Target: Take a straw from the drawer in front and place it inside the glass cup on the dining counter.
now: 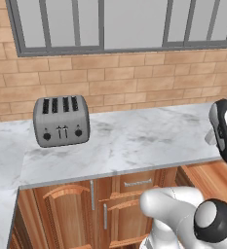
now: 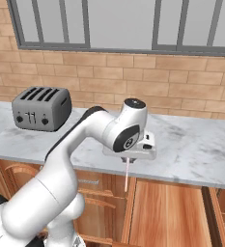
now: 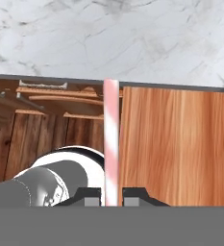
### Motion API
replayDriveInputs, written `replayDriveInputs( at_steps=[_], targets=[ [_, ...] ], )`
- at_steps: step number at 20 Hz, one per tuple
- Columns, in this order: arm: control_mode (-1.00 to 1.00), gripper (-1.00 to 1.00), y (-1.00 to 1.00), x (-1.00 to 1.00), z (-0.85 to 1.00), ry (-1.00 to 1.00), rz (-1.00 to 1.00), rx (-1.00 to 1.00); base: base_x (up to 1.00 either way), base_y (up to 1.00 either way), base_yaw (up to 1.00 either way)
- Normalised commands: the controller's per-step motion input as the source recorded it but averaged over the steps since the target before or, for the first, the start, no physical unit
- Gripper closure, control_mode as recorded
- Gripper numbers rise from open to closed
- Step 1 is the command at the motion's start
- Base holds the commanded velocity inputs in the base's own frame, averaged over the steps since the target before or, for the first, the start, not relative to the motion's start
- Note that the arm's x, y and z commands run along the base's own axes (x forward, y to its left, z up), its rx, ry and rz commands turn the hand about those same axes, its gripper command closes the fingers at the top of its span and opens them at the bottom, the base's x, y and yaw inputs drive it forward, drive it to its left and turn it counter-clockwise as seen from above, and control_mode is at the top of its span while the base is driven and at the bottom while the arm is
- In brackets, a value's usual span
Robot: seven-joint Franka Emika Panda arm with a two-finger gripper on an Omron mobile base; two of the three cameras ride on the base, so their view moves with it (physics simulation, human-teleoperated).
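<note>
Hand: the hand hangs above the pulled-out drawer, just in front of the marble edge, its two dark fingers pinched tight on the straw
Straw: the pale pinkish-red straw hangs straight down from the hand; in the hand view it rises between the fingertips
Drawer: the brown wooden drawer stands open below the tabletop edge, its bare plank floor showing beneath the straw; its edge also shows at the right of the left base view
Tabletop: a white grey-veined marble tabletop runs along the brick wall
Toaster: a grey four-slot toaster sits on the marble well to the left of the hand, near the wall
Cabinets: closed wooden doors with upright silver handles and a shallow shut drawer front with a bar handle stand under the marble
Window: a grey-framed window above the bricks
</note>
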Motion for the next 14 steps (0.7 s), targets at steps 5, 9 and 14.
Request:
replayDriveInputs(
  at_steps=[5,9,14],
  targets=[
    [-1.00,1.00,0.41,0.00,0.17,0.00,0.00,0.00,0.00,0.00,0.00],
    [-1.00,1.00,0.38,0.00,0.09,0.00,0.00,0.00,0.00,0.00,0.00],
    [-1.00,1.00,0.40,0.00,0.08,0.00,0.00,0.00,0.00,0.00,0.00]
  ],
)
